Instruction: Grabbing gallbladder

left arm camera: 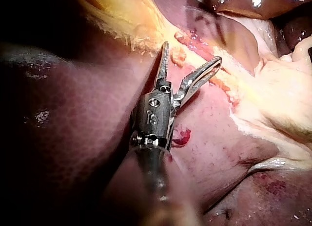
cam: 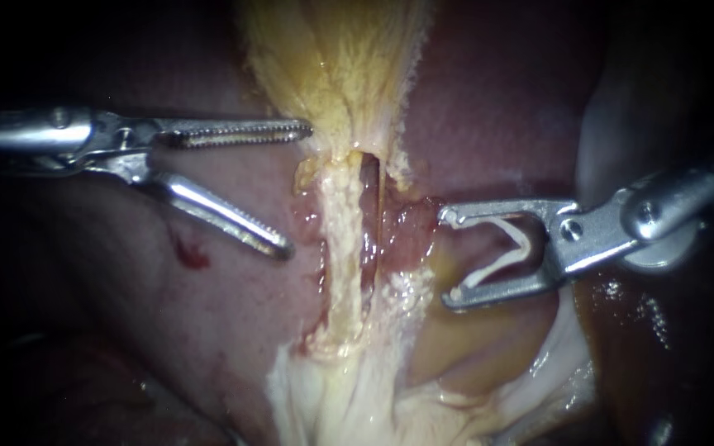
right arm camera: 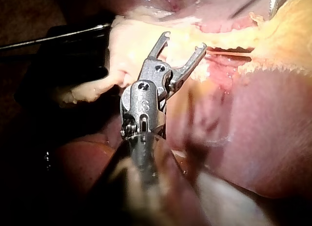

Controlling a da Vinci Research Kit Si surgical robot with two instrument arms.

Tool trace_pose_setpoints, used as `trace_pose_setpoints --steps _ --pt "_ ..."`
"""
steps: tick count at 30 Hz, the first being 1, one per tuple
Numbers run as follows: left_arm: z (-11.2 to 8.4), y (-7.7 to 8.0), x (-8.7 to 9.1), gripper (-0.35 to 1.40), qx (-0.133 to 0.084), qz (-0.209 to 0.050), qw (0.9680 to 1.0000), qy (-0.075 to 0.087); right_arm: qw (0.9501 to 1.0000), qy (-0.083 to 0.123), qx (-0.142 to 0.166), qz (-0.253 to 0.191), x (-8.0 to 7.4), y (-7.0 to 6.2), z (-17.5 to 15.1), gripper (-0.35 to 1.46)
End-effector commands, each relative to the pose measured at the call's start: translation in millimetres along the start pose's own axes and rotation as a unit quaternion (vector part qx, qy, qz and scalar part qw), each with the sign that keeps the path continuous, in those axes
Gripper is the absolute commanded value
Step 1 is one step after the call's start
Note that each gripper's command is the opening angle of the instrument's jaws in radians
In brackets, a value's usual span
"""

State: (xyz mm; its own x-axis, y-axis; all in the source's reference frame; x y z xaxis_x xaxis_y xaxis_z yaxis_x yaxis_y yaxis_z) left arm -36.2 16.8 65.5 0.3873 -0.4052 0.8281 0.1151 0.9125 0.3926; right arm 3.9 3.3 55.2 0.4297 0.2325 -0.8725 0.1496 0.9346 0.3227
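Wide gap between the two toothed jaws of the left instrument [cam: 297, 188], nothing gripped. Right at its upper jaw tip, no gap to be seen, the yellow gallbladder [cam: 332, 66], narrowing down into a pale tube [cam: 342, 248] ahead of the lower jaw. Beneath both jaws, pink liver [cam: 225, 322], with a small red spot [cam: 192, 254] beside the lower jaw.

Facing it from the far side of the tube, the right instrument [cam: 449, 258], jaws held far apart and carrying a white V-shaped clip [cam: 502, 248] touching both of them. No tissue inside the clip; tube just ahead of the jaw tips, untouched.

From the left wrist, open jaws of the left instrument [left arm camera: 191, 51] again, tips right by the frayed yellow edge of the gallbladder [left arm camera: 126, 18]; touching or not, cannot tell. From the right wrist, right instrument [right arm camera: 184, 40] with jaws apart above pale tissue, clip not made out there
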Motion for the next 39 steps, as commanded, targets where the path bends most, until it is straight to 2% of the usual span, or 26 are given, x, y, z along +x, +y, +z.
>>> trace_pose_setpoints --steps 1,3,8,13,24,29,36,39 --pt "0.1 0.0 0.2 0.78 -0.005 0.0 1.0 0.004 1.0 0.0 0.0 0.0 0.0 0.0 0.0 0.48" --pt "0.3 0.1 0.7 0.74 -0.008 -0.011 0.9999 0.009 1.0 0.0 0.0 0.0 0.0 0.0 0.0 0.48" --pt "0.5 0.5 1.4 0.73 -0.02 -0.02 0.9995 0.011 1.0 0.0 0.0 0.0 0.1 -0.1 0.0 0.48" --pt "0.5 1.2 1.8 0.71 -0.033 -0.029 0.9989 0.014 1.0 0.0 0.0 0.003 0.1 -0.1 0.0 0.48" --pt "1.0 1.9 2.1 0.61 -0.047 -0.049 0.9976 0.017 1.0 0.0 0.0 0.003 0.1 0.0 0.1 0.48" --pt "1.1 2.0 2.3 0.46 -0.053 -0.062 0.9965 0.017 1.0 0.0 0.0 0.003 0.1 0.0 0.1 0.48" --pt "1.1 2.2 3.0 0.26 -0.065 -0.072 0.9948 0.029 1.0 0.0 0.0 0.003 0.1 0.0 0.1 0.48" --pt "0.9 2.3 3.3 0.0 -0.067 -0.075 0.9943 0.035 1.0 0.0 0.0 0.003 0.1 0.0 0.1 0.48"
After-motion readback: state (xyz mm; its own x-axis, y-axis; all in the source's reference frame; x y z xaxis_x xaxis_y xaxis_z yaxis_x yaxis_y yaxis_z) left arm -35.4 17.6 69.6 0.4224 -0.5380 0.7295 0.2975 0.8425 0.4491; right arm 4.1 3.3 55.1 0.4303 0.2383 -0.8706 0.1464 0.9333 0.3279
